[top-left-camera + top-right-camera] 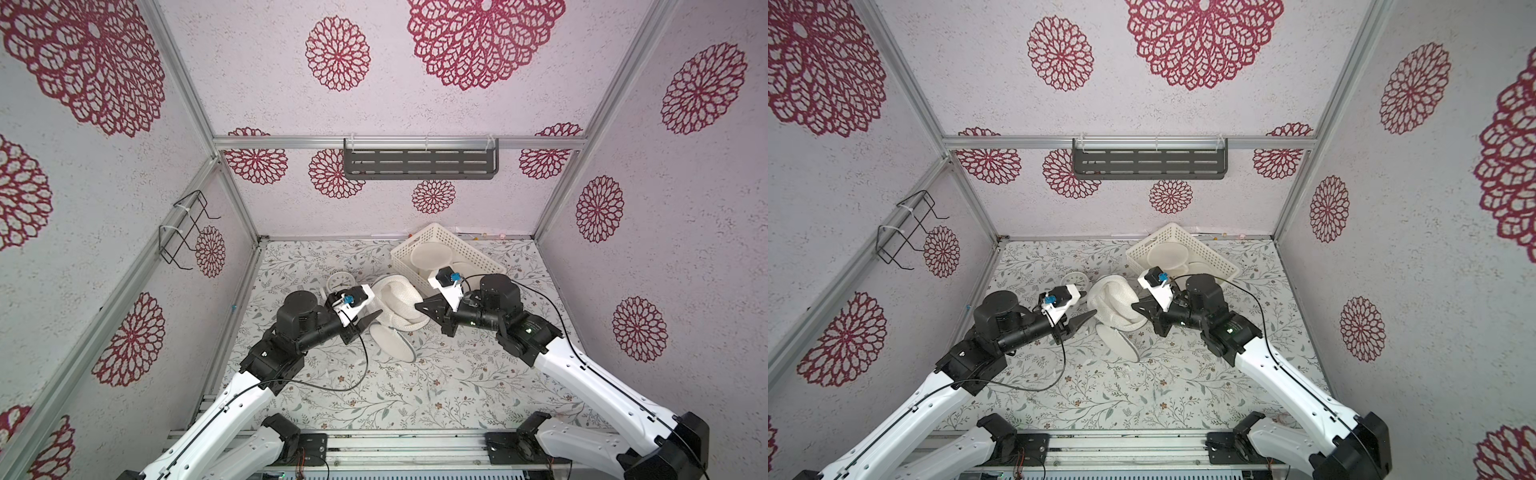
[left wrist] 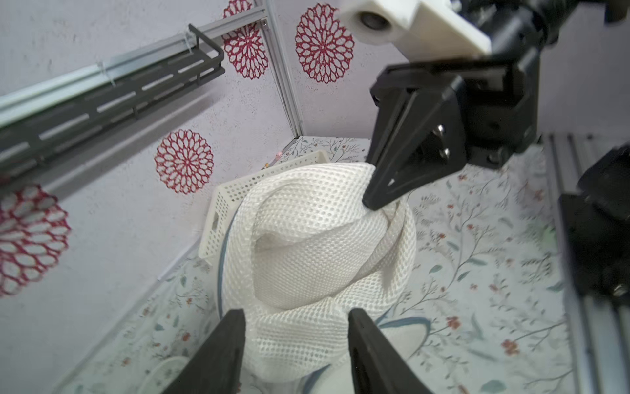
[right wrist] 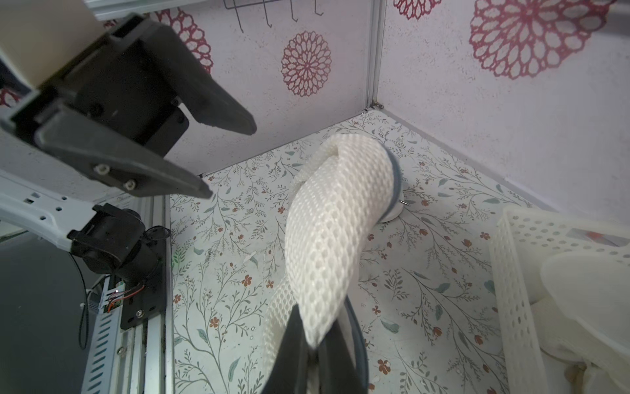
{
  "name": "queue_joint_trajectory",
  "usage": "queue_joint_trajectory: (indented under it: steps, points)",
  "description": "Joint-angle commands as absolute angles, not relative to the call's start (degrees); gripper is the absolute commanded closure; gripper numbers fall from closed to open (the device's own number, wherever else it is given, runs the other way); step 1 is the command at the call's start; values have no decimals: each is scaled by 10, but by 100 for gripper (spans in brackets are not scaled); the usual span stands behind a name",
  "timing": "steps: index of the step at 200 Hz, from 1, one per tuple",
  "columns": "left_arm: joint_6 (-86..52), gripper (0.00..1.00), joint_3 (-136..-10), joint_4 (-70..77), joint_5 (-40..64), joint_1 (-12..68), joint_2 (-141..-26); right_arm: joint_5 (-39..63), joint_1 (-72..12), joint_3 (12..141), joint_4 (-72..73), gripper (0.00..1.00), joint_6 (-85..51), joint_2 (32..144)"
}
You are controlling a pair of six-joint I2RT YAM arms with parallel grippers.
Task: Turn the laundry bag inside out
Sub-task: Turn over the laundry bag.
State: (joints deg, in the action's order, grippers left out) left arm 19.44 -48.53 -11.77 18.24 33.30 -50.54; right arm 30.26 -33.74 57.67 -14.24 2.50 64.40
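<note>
The laundry bag (image 1: 399, 305) (image 1: 1115, 305) is white mesh with a grey-blue rim, bunched and twisted upright in the middle of the floral table. My right gripper (image 1: 417, 307) (image 3: 313, 344) is shut on a fold of its mesh (image 3: 334, 221) and holds that side up. From the opposite side my left gripper (image 1: 372, 318) (image 2: 296, 315) is open, its fingers apart, with the mesh (image 2: 306, 256) just ahead of the tips. In the right wrist view the left gripper (image 3: 230, 162) stands clear of the bag. A flat white round panel with a grey rim (image 1: 390, 345) lies under the bag.
A white perforated basket (image 1: 453, 245) with more white round pieces in it stands behind the right arm. A small round white object (image 1: 338, 282) lies behind the left gripper. A dark shelf (image 1: 419, 164) hangs on the back wall and a wire rack (image 1: 187, 228) on the left wall.
</note>
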Motion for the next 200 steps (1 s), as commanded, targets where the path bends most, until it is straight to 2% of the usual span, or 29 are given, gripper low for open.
queue_joint_trajectory:
  steps: [1,34,95,134,164,184,200]
  points:
    - [300,60,-495,-112,147,355,-519,330,-318,639,-197,100,-82,674]
    - [346,74,-509,-112,160,372,-544,385,-308,681,-243,100,-101,705]
    - [385,69,-554,-112,182,378,-609,454,-309,688,-244,100,-81,715]
    - [404,70,-559,-111,167,378,-616,468,-308,701,-261,100,-68,717]
    - [435,46,-554,-85,108,383,-610,480,-309,708,-274,100,-60,727]
    - [453,38,-552,-80,88,383,-609,486,-310,720,-289,100,-50,736]
    - [460,38,-549,-81,92,383,-611,489,-310,730,-301,100,-42,744]
